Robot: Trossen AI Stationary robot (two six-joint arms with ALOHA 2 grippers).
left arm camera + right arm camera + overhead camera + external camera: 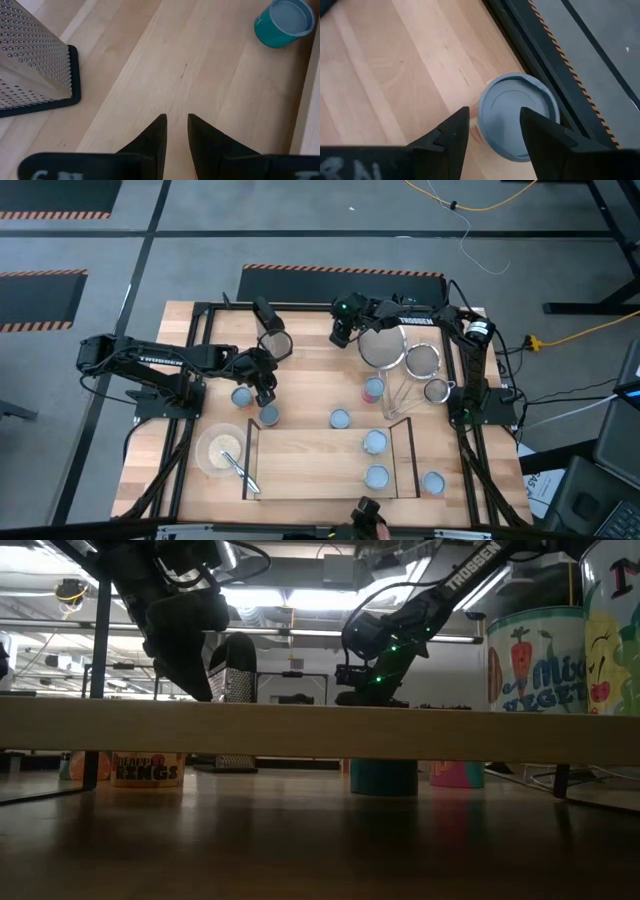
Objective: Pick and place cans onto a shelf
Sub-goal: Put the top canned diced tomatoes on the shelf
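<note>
We saw the left gripper (264,392) reaching in over the tabletop (310,375), fingers nearly closed and holding nothing, near a teal can (284,22) and a box grater (31,65). The right gripper (342,332), folded back toward the far edge, hung spread above a can (519,115). Two cans (375,442) stood on the shelf (310,462).

We count seven cans (339,418) beside the grippers, two of them on one shelf (310,455), three strainers (381,345), one bowl (218,446), one grater (268,320).
</note>
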